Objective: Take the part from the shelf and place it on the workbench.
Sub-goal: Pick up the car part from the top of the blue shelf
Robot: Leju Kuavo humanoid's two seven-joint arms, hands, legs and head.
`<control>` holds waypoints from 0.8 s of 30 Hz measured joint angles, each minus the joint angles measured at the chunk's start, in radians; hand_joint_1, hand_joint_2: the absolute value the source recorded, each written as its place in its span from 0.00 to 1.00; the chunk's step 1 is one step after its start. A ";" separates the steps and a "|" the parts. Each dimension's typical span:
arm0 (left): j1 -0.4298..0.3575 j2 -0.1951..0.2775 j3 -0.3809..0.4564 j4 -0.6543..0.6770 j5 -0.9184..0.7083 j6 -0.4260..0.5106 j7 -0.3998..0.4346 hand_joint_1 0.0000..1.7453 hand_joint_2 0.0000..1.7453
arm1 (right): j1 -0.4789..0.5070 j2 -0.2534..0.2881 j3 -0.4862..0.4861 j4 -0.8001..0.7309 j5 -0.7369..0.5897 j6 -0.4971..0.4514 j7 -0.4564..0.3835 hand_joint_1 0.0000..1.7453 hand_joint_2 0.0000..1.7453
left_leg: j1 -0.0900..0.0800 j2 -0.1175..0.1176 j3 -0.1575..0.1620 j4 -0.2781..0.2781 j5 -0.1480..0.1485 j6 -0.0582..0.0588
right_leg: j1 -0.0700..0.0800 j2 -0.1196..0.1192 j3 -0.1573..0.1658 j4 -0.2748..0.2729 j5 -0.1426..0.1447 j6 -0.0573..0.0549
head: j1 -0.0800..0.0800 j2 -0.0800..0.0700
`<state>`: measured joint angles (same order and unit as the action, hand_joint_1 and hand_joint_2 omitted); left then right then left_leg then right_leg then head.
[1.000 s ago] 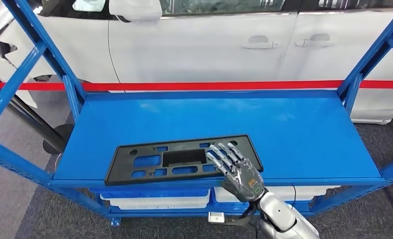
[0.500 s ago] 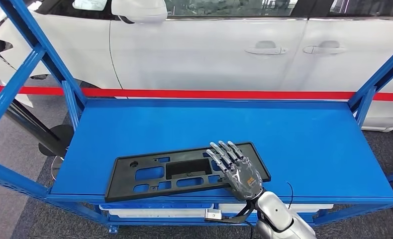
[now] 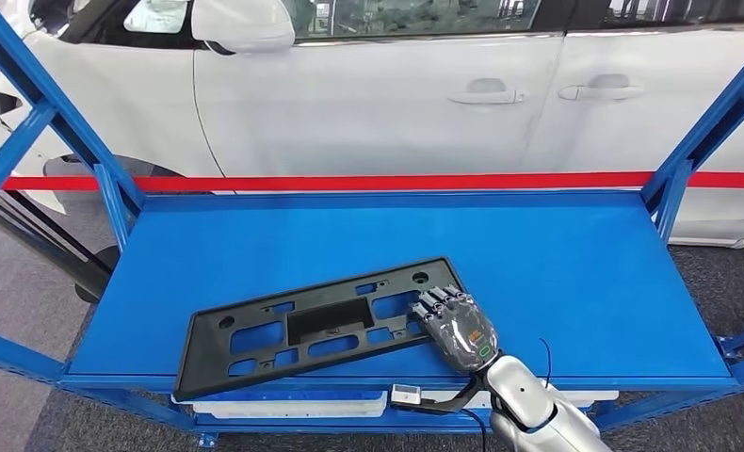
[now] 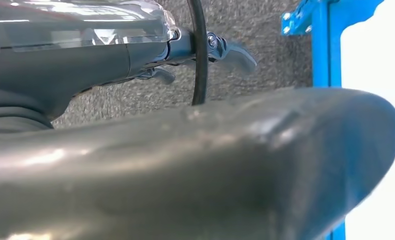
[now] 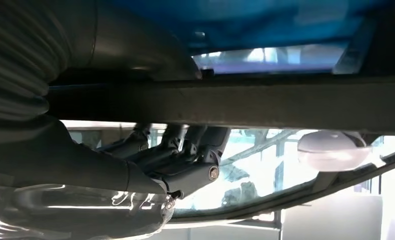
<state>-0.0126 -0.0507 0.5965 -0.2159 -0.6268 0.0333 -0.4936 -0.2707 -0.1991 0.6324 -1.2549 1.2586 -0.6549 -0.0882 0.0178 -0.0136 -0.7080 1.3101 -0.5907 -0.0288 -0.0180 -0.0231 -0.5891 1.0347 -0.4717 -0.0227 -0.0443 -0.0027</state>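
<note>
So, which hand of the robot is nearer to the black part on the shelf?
The right hand: it grips the near right end of the black part on the blue shelf. The left hand hangs over grey floor beside a shelf post, away from the part.

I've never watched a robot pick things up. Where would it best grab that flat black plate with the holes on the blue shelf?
Probably at the right end of the black plastic panel, coming from the shelf's open front, where the right hand already has its fingers on it. The panel is thin and lies flat, so fingers need an edge or a cutout; its left front corner overhangs the shelf's front edge.
</note>
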 joint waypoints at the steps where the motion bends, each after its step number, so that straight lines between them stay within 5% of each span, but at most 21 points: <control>1: 0.002 0.000 0.001 0.000 -0.001 0.000 0.000 0.00 0.00 | -0.001 0.000 0.003 0.001 0.001 0.003 0.002 0.92 1.00 | -0.002 0.000 0.010 -0.022 0.022 0.004 | 0.003 0.001 0.002 0.000 0.000 -0.001 | 0.000 0.000; 3: 0.003 -0.001 0.002 0.000 -0.002 -0.001 0.000 0.00 0.00 | -0.005 0.000 0.008 0.002 0.005 0.008 0.006 0.92 1.00 | -0.007 -0.003 0.072 -0.151 0.090 0.019 | 0.006 0.002 0.007 0.000 -0.002 -0.001 | 0.000 0.000; 5: 0.003 -0.001 0.005 0.000 -0.003 -0.003 0.000 0.00 0.00 | -0.009 -0.001 0.013 0.003 0.010 0.010 0.009 0.92 1.00 | -0.015 -0.005 0.120 -0.255 0.127 0.033 | 0.009 0.004 0.010 0.001 -0.003 0.004 | 0.000 0.000; 10: 0.004 -0.003 0.009 0.000 -0.010 -0.008 -0.001 0.00 0.00 | -0.013 -0.002 0.020 0.007 0.015 0.011 0.017 0.90 1.00 | -0.013 -0.002 0.137 -0.296 0.144 0.058 | 0.008 0.008 0.004 0.021 -0.022 0.029 | 0.000 0.000; 13: 0.002 -0.004 0.013 0.000 -0.012 -0.010 -0.001 0.00 0.00 | -0.011 -0.001 0.022 0.013 0.016 0.012 0.019 0.90 1.00 | -0.010 0.000 0.138 -0.303 0.152 0.069 | 0.001 0.013 -0.068 0.180 -0.109 0.039 | 0.000 0.000; 15: 0.003 -0.005 0.018 0.000 -0.012 -0.011 -0.001 0.00 0.00 | -0.011 0.000 0.023 0.017 0.016 0.012 0.020 0.91 1.00 | -0.010 0.000 0.137 -0.302 0.152 0.068 | -0.004 0.013 -0.109 0.263 -0.128 0.045 | 0.000 0.000; 16: 0.003 -0.006 0.019 0.000 -0.012 -0.011 -0.001 0.00 0.00 | -0.011 0.001 0.024 0.018 0.016 0.012 0.019 0.92 1.00 | -0.010 0.000 0.138 -0.301 0.151 0.067 | -0.007 0.013 -0.103 0.251 -0.108 0.046 | 0.000 0.000; 19: 0.003 -0.009 0.023 0.000 -0.012 -0.011 -0.001 0.00 0.00 | -0.014 0.002 0.027 0.019 0.017 0.013 0.019 0.66 1.00 | -0.010 -0.001 0.141 -0.293 0.144 0.056 | -0.011 0.005 -0.015 0.069 -0.016 0.043 | 0.000 0.000; 20: 0.003 -0.009 0.024 0.000 -0.013 -0.011 -0.001 0.00 0.00 | -0.015 0.004 0.029 0.019 0.017 0.015 0.019 0.49 1.00 | -0.011 -0.001 0.140 -0.290 0.141 0.050 | -0.009 0.002 0.007 0.024 -0.005 0.040 | 0.000 0.000; 23: 0.002 -0.011 0.025 0.000 -0.019 -0.011 -0.001 0.00 0.00 | -0.017 0.009 0.034 0.019 0.019 0.022 0.023 0.23 1.00 | -0.013 0.000 0.137 -0.292 0.140 0.031 | -0.003 0.003 0.018 -0.006 -0.005 0.025 | 0.000 0.000; 24: 0.002 -0.012 0.025 0.000 -0.022 -0.012 -0.002 0.00 0.00 | -0.017 0.009 0.035 0.019 0.021 0.023 0.026 0.23 1.00 | -0.011 0.001 0.137 -0.288 0.136 0.025 | -0.004 0.003 0.019 -0.011 -0.002 0.019 | 0.000 0.000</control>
<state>-0.0103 -0.0628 0.6220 -0.2159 -0.6490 0.0217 -0.4953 -0.2873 -0.1904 0.6677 -1.2357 1.2795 -0.6314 -0.0627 0.0063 -0.0128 -0.5710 1.0222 -0.4546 -0.0041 -0.0217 -0.0202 -0.5699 1.0240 -0.4739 -0.0038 -0.0441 -0.0027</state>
